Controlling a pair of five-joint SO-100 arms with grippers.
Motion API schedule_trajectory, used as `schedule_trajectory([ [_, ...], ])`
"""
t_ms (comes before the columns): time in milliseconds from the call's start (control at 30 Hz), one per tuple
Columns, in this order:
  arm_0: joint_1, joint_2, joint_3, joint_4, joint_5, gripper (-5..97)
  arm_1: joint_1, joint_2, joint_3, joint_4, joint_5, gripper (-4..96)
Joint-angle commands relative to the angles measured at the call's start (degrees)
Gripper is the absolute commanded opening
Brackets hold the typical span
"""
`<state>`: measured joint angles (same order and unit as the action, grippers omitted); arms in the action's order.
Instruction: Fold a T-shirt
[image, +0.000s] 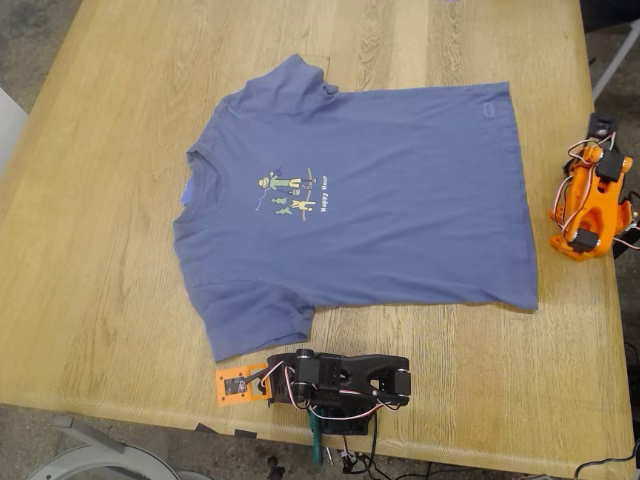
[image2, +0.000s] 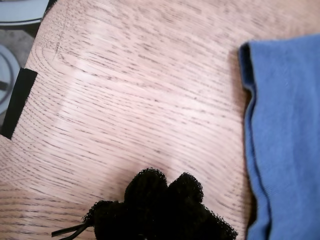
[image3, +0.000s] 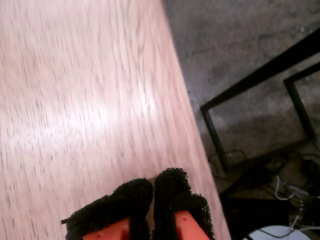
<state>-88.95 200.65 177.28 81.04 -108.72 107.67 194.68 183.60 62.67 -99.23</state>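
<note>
One T-shirt (image: 400, 200), slate blue, spread flat and print side up across the middle of the tabletop (image: 100, 250). Collar (image: 190, 185) towards the exterior view's left, hem towards that view's right, both short sleeves out to the sides. Small cartoon print (image: 293, 195) with white lettering on the chest.

Black arm (image: 350, 380) folded low at the tabletop's near edge in the exterior view, just beside the nearer sleeve. At its tip, my first gripper (image2: 165, 187), black foam-padded fingers (image2: 145, 187) pressed together on nothing, over bare wood, with the sleeve's hemmed edge (image2: 255, 100) close by but not touched.

Orange arm (image: 590, 200) folded at the exterior view's right, near the hem yet clear of it. On it, my second gripper (image3: 155, 190), foam-covered fingers (image3: 172, 185) closed pad to pad and empty, above the tabletop's edge with floor beyond.
</note>
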Motion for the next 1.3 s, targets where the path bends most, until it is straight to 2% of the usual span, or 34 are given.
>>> schedule_trajectory([
  [0, 0.0, 6.1, -1.6, 0.8, -3.3, 0, 2.7, 0.4, 3.6, -3.7, -0.7, 5.0],
  [100, 0.1, 6.1, -1.6, 0.8, -3.7, 0, 4.6, 0.4, 3.6, -6.7, -0.1, 7.1],
  [267, 0.2, 6.2, -1.6, -0.1, -2.8, 0, 3.8, 0.5, 3.6, -12.4, 4.2, 8.4],
  [433, 0.1, 6.2, -1.6, -5.2, -3.7, 0, 2.9, 0.5, 3.6, -18.5, 4.0, 5.8],
  [467, 0.0, 6.2, -1.6, -6.9, -1.3, 0, 2.6, 0.5, 3.6, -19.1, 4.7, 5.8],
  [600, 0.0, 6.2, -1.6, -10.0, 1.0, 0, 1.4, 0.5, 3.6, -20.4, 5.5, 5.4],
  [767, 0.3, 6.2, -1.6, -13.9, 5.9, 0, 2.9, 0.5, 3.6, -23.0, 3.6, 3.3],
  [867, 0.4, 6.2, -1.6, -14.6, 7.4, 1, 3.1, 0.5, 3.6, -23.0, 0.5, 0.6],
  [1000, 0.6, 6.2, -1.6, -15.6, 10.8, 4, 2.5, 0.5, 3.6, -22.9, -0.2, 0.5],
  [1100, 1.3, 6.2, -1.6, -15.8, 12.4, 4, 2.2, 0.5, 3.6, -24.3, -1.1, 4.4],
  [1200, 1.3, 6.2, -1.6, -18.1, 12.9, 5, 3.6, 0.5, 3.6, -23.4, -1.0, 12.7],
  [1267, 1.6, 6.2, -1.6, -20.3, 12.4, 13, 5.3, 0.5, 3.5, -22.2, -0.3, 17.5],
])
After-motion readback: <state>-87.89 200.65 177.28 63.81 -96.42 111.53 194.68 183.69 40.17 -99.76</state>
